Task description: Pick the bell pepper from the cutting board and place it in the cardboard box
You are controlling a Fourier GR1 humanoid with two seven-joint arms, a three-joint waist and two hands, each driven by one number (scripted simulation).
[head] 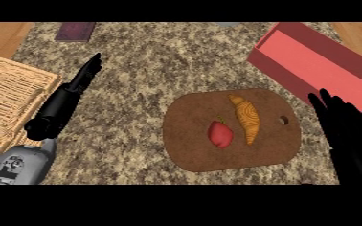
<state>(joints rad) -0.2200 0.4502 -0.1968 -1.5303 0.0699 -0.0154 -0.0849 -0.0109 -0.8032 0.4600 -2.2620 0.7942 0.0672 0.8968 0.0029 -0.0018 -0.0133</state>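
Since the bell pepper lies on the cutting board, left of the board's middle and still untouched, what matters is which hand is closer to it. That appears to be the right hand, which stands at the view's right edge just past the board's right rim, its dark fingers straight and pointing up the counter, released and holding nothing. From that hand the pepper lies to the left, across the board, with a ridged orange pastry between the two, just beside the pepper on its right. The pepper's long axis runs roughly up and down the view, stem end toward the far side. The left hand is well apart on the other side, over the speckled counter near a woven mat; its fingers are straight too, pointing away and gripping nothing. The red-sided cardboard box sits at the upper right, nearer the right hand, so in my judgement the right arm suits both the pick and the placing, reaching leftward past the pastry.
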